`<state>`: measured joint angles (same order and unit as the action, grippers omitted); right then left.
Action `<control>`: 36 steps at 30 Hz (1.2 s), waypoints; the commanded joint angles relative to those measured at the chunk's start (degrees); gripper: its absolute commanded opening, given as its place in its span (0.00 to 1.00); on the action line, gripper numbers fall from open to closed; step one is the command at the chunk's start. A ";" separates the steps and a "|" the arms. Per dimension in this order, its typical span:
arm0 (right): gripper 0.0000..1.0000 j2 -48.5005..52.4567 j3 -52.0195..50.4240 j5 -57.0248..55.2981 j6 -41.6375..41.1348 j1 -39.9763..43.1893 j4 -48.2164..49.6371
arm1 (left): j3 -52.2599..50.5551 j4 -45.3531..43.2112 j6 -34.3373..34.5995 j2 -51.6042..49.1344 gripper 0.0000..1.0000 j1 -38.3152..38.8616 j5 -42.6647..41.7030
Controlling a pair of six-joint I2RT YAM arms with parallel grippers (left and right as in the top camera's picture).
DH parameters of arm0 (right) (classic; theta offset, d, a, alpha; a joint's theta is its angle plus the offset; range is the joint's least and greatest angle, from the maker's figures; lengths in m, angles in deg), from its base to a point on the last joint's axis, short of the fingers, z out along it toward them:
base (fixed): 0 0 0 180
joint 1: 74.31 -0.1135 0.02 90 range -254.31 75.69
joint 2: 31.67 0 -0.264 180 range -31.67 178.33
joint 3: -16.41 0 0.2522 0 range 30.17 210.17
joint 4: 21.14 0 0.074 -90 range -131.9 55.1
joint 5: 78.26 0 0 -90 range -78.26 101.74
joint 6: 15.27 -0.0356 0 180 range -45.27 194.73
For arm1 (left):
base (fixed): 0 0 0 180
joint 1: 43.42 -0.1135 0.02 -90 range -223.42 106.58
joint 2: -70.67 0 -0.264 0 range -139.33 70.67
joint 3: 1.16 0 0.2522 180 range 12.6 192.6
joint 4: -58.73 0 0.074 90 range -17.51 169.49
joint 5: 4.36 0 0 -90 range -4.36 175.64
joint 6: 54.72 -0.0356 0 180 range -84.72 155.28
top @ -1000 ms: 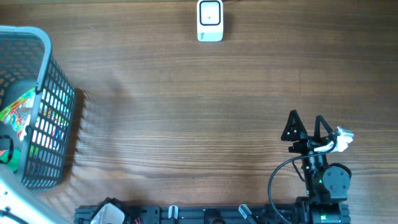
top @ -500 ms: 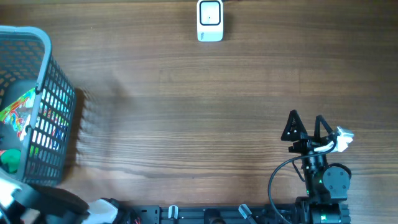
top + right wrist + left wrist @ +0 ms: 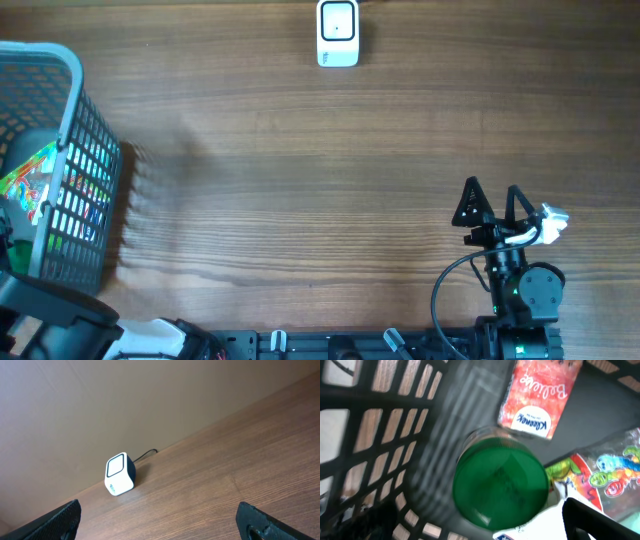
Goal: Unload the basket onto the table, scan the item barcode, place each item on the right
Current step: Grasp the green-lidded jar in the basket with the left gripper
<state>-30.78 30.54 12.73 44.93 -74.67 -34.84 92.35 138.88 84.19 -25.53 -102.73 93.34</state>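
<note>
We are looking at a wooden desk (image 3: 300, 160). A mesh basket (image 3: 75, 130) is standing at its left edge. A small white scanner (image 3: 338, 33) is sitting at the far edge, well apart from the basket, and a dark cable (image 3: 145, 454) is leaving it from behind.

The items are all lying inside the basket. In the left wrist view we are seeing a green-lidded jar (image 3: 500, 485) in the middle and a red tissue pack (image 3: 540, 397) beyond it. A colourful bag (image 3: 615, 467) is lying just beside the jar on the right. From overhead, the bag is also showing through the basket wall.

The left fingers (image 3: 600, 520) are hanging above these items, standing apart and gripping nothing. Only one finger is showing clearly, as a dark shape at the lower right corner, close over the bag and the jar. We cannot tell if it is touching them.

The right fingers (image 3: 488, 216) are waiting over the near right part of the desk, spread wide and empty, and they are pointing toward the far edge. In the right wrist view their two tips are framing bare wood. The scanner is standing far ahead between them, close to a plain wall (image 3: 100, 400).
</note>
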 commanded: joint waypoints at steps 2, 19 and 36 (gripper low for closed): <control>1.00 -0.46 -0.07 -1.14 -0.37 -0.33 0.33 | -4.33 -4.98 1.27 -0.57 1.00 -0.28 1.42; 1.00 -0.46 -0.07 -1.14 -0.37 -0.33 0.33 | -8.33 -10.19 1.33 -8.61 0.93 -0.26 1.38; 1.00 -0.46 -0.07 -1.14 -0.37 -0.33 0.33 | -11.10 -11.10 3.02 -7.58 0.63 -0.22 -2.69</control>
<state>-30.78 30.54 12.73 44.93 -74.67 -34.84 82.38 127.10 86.66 -33.34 -102.73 93.30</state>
